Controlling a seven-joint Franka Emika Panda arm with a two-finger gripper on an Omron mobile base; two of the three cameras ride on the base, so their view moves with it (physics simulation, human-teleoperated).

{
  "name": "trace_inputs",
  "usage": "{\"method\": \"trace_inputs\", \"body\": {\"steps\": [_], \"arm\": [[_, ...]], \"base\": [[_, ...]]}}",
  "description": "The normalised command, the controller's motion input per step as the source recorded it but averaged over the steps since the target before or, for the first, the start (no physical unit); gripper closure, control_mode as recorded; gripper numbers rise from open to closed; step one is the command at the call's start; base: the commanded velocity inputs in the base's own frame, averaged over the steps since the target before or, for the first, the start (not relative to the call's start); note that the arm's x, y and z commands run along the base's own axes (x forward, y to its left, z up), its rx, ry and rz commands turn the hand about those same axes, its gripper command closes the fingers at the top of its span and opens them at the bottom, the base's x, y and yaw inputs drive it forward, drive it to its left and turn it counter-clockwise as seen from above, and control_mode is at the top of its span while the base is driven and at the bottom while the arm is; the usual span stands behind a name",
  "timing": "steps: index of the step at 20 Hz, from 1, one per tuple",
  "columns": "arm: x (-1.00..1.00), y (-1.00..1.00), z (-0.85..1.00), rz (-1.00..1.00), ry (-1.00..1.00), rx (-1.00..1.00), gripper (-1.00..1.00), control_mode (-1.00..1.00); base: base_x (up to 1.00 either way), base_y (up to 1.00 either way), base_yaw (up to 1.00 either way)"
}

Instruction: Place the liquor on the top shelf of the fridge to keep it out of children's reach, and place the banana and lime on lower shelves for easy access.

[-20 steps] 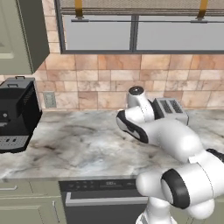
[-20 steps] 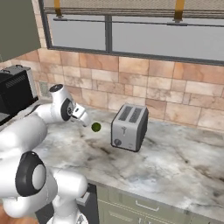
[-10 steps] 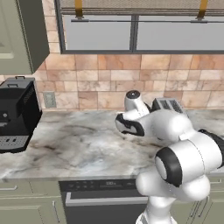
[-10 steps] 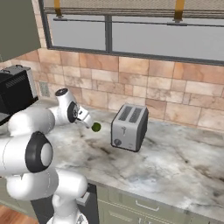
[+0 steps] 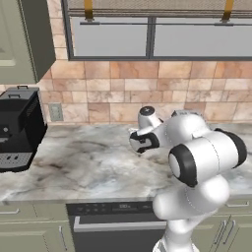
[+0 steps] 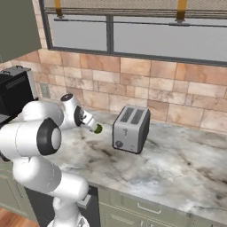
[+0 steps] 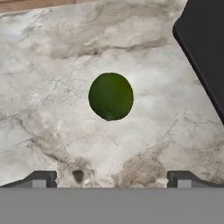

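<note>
Both base views look forward and down from behind the arm, left and right, sharing the marble worktop [image 6: 177, 164]. The hand view looks closely down onto that worktop.

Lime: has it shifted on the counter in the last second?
No. In the right base view the lime sits at the same spot left of the toaster; only the arm swung.

The lime [image 7: 111, 96] lies on the counter [image 7: 52, 113], left of the toaster [image 6: 130, 129].

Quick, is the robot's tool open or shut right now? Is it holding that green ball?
Tool: open and holding nothing. The lime lies on the counter, ahead of the fingertips, untouched.
</note>
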Motion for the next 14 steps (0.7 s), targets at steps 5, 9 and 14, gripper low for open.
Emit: {"method": "trace_inputs", "body": {"steps": [5, 9, 14], "arm": [[0.26, -0.06, -0.17, -0.02, 0.0, 0.0, -1.0, -1.0], [0.25, -0.12, -0.15, -0.04, 0.0, 0.0, -1.0, -1.0], [0.25, -0.11, -0.14, -0.04, 0.0, 0.0, -1.0, -1.0]], "base": [[0.0, 0.0, 0.0], [0.0, 0.0, 0.0], [0.0, 0.0, 0.0]]}}
